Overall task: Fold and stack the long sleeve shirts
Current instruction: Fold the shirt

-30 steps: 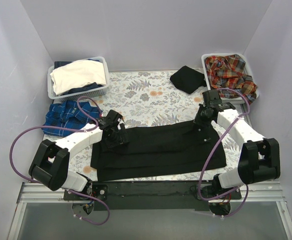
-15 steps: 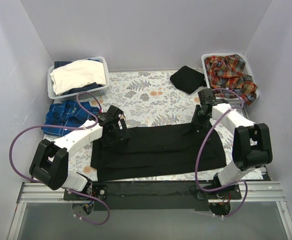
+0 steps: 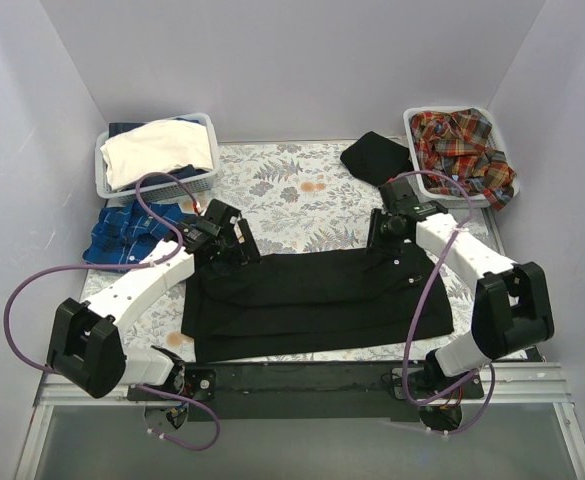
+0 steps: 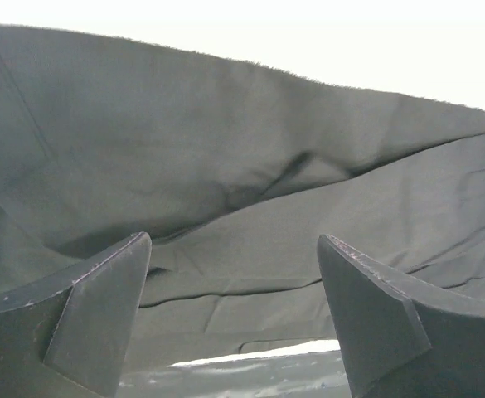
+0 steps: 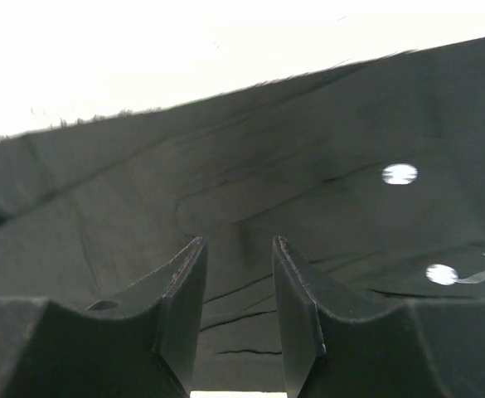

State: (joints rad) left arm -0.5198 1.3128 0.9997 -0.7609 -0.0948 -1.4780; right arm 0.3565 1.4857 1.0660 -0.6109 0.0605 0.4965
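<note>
A black long sleeve shirt [image 3: 317,300] lies folded into a wide band across the near half of the table. My left gripper [image 3: 224,243] hangs over its far left corner, open, with only black cloth [image 4: 242,207] below its fingers. At the far right corner my right gripper [image 3: 387,232] is open too, nothing between its fingers; black cloth [image 5: 308,191] with two pale buttons [image 5: 400,173] fills that view. A blue-and-white checked shirt [image 3: 127,232] lies crumpled at the left. Red-orange plaid shirts [image 3: 462,145] fill the right basket.
A white basket [image 3: 102,180] at the back left holds pale and dark folded cloth. A white basket [image 3: 412,125] stands at the back right. A small folded black cloth [image 3: 374,157] lies beside it on the flowered tablecloth [image 3: 292,195]. Grey walls close in three sides.
The right gripper has opened, let go of the black shirt's far right corner and moved slightly left. The left gripper has drawn back from the far left corner, still open.
</note>
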